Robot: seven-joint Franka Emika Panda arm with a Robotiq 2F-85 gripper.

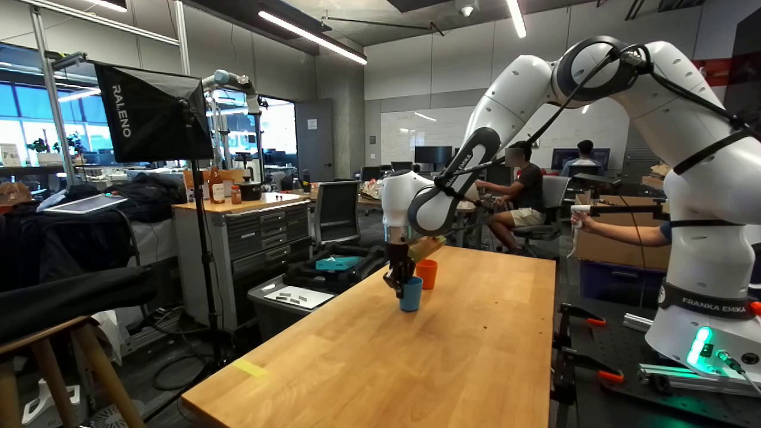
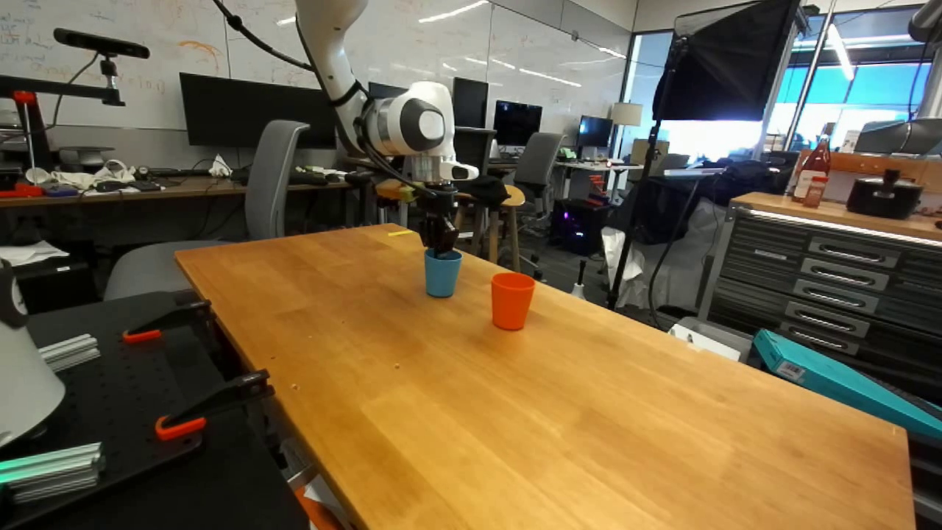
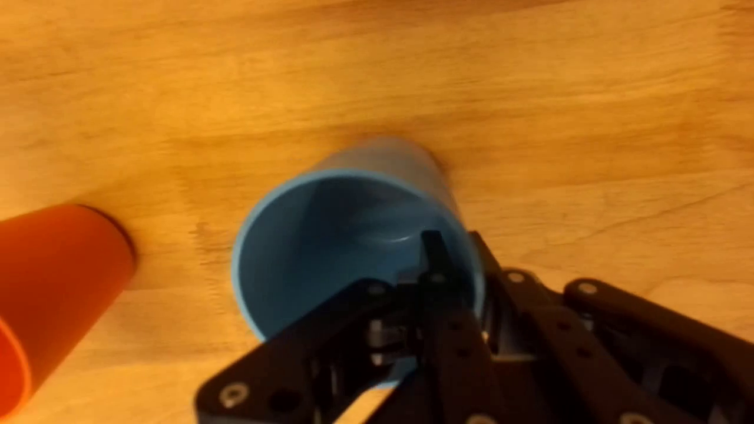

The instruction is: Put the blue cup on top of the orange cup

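Note:
The blue cup (image 1: 411, 297) is upright at the wooden table (image 2: 456, 397). It also shows in an exterior view (image 2: 442, 275) and in the wrist view (image 3: 294, 265). Its base touches the table. My gripper (image 3: 455, 237) has one finger inside the cup and one outside, close together, with the cup wall between them. It looks shut on that wall; the fingers hide part of the rim. The orange cup (image 2: 513, 301) stands upright on the table a short way from the blue cup, apart from it. It shows at the left edge of the wrist view (image 3: 59, 265).
Black clamps with orange tips (image 2: 180, 427) hold the black board beside the table near the robot base (image 1: 701, 321). A grey bin with a white sheet (image 1: 297, 296) stands beside the table's far long edge. Yellow tape (image 1: 250, 367) is on the table.

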